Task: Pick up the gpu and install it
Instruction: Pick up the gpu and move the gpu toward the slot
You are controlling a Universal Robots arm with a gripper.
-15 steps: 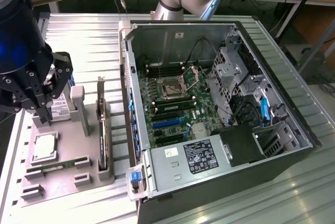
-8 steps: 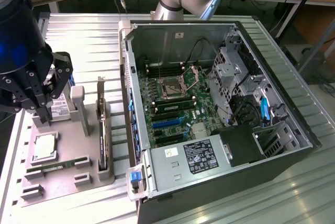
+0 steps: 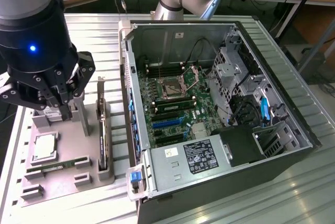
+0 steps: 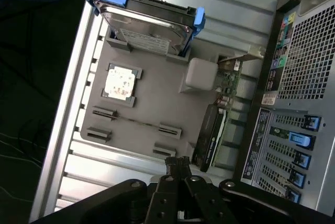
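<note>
- Gripper clenched on nothing, hovering above the tray
- Gpu stands on edge in a tray slot, just beside the case, untouched
- Judged light, stiff, fragile: best gripped across the bare top edge, clear of components

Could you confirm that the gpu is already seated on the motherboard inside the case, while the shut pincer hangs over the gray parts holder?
Not quite: the gpu stands on edge in the gray parts holder, outside the case, as the exterior view shows. The shut pincer does hang over that holder.
</note>
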